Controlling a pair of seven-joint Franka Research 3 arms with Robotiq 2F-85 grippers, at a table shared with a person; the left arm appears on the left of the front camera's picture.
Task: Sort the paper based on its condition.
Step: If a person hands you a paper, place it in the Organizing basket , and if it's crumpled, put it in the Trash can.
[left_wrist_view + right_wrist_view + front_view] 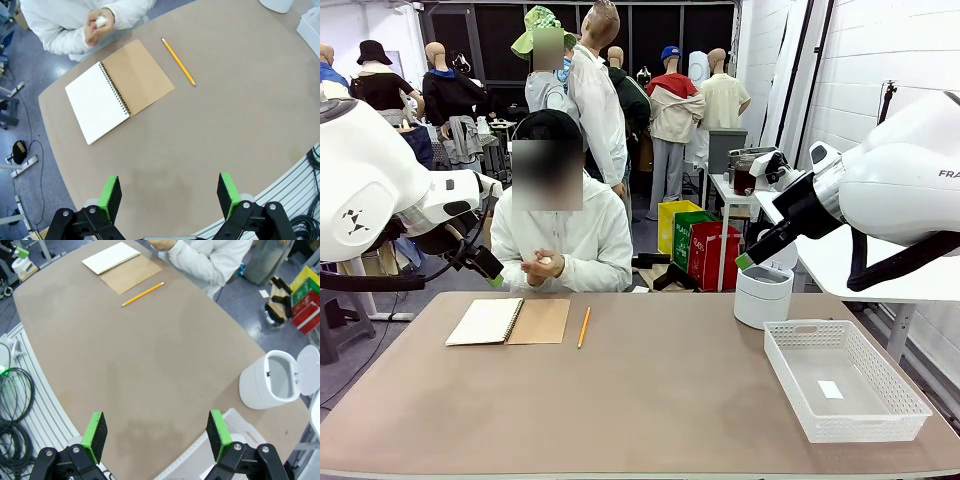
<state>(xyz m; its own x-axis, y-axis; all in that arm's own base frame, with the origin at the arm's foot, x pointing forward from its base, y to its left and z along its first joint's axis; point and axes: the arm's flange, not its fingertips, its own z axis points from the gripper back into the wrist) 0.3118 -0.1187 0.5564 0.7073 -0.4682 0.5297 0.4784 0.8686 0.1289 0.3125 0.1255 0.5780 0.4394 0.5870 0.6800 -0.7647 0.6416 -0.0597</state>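
Front view: the person's hands (535, 268) cupped a small white wad, probably the paper (548, 261), behind the notebook (508, 321).

Left wrist view: left gripper (169, 192) hung open above bare table (225, 125).

Right wrist view: right gripper (156, 434) stood open near the bin (270, 382). It seemed better to wait until the paper was set down.

Robotics lab, workshop-like. White left arm (370, 180) and right arm (905, 185) flank a brown counter (660, 400). Painted block wall (880, 60) at right, white side table (835, 260) below it. Cables (12, 405) coil on the white slatted frame beside the counter. Coloured crates (705, 250) stand beyond.
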